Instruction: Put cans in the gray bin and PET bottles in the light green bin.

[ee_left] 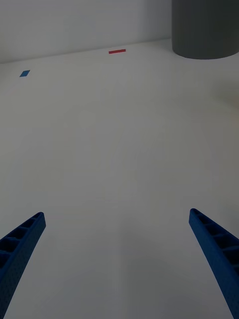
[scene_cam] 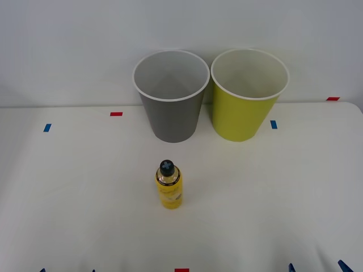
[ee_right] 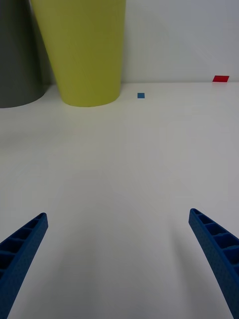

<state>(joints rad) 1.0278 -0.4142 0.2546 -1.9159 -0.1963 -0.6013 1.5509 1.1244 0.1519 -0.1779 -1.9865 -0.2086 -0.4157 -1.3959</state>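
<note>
Standing upright on the white table: one small bottle with yellow label and black cap, near the middle, in front of the gray bin and well apart from it.

Sitting side by side at the far edge of the table, against the pale wall: gray bin on the left, light green bin on the right, rims nearly touching. Both showing white rims and pale insides, nothing visible in either from the front view.

Lying flat on the table: a blue tape mark and a red tape mark to the left of the gray bin, another blue mark just beside the green bin on its right, a red mark at the far right edge, and a red mark at the near edge.

Hovering low over bare table at the near left: left gripper, blue ribbed fingers spread wide, holding nothing; gray bin's base showing ahead.

Hovering low over bare table at the near right: right gripper, fingers likewise spread wide, holding nothing; green bin's base and part of the gray bin ahead, blue and red marks beyond.
</note>
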